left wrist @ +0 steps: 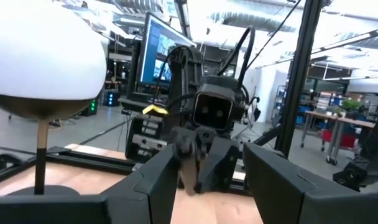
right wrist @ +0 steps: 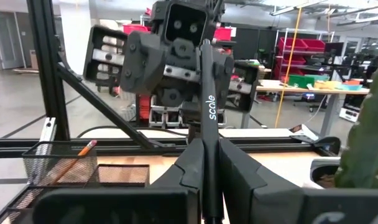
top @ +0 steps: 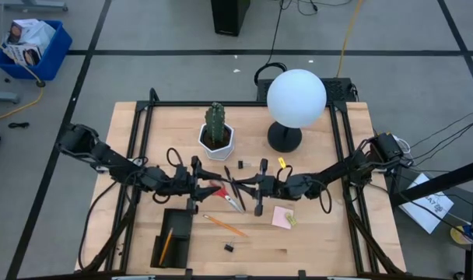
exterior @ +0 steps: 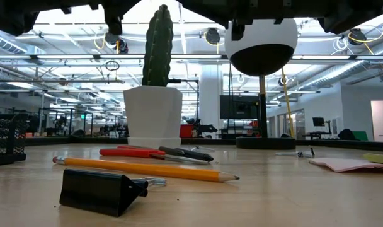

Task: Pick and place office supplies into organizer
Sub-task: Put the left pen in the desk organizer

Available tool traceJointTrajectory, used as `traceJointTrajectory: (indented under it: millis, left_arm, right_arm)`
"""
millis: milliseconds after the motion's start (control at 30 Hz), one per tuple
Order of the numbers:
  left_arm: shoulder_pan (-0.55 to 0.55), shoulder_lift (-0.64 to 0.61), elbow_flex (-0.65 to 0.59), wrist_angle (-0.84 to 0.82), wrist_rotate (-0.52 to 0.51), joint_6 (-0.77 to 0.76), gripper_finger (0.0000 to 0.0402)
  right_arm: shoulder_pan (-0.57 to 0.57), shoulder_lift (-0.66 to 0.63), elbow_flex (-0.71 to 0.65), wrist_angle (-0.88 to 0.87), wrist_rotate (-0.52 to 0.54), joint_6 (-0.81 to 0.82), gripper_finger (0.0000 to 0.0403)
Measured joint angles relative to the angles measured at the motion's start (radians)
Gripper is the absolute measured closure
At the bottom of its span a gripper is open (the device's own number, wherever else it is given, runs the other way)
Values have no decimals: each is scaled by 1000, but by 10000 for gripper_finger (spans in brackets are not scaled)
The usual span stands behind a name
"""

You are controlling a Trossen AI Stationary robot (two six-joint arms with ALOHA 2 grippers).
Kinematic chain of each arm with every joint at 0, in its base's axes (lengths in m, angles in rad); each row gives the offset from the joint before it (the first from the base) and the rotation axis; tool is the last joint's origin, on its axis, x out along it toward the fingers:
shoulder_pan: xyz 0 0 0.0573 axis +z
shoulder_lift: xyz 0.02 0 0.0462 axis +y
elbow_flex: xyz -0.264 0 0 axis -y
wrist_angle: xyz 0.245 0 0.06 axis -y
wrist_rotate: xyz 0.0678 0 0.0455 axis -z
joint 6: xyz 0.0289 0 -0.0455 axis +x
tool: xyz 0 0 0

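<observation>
Overhead, light wood table (top: 314,241) on grey floor, left gripper (top: 196,187) spread and empty, right gripper (top: 258,187) clamped on dark pen (right wrist: 207,124), bare front-right corner, organizer (top: 171,236) front-left.

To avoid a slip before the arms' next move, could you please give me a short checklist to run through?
1. Right pincer shut on the thin dark pen: ok.
2. Left pincer open, facing the right one: ok.
3. The two pincers apart, not touching: ok.
4. Black mesh rectangular organizer has free room: ok.
5. Pen's lower end clear of the red-handled scissors: cannot tell.
</observation>
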Motion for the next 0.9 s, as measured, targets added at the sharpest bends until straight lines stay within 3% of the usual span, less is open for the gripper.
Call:
traceJointTrajectory:
  millis: [333, 667, 900]
  left_arm:
    - [26, 0, 0, -29, 2, -27, 224]
    - [27, 0, 0, -26, 2, -7, 355]
    - [26, 0, 0, -28, 7, -5, 356]
  right_arm:
    - [-1, 0, 0, -4, 0, 11, 379]
    - [-2, 0, 0, -6, -5, 17, 379]
    - [2, 0, 1, -12, -12, -2, 365]
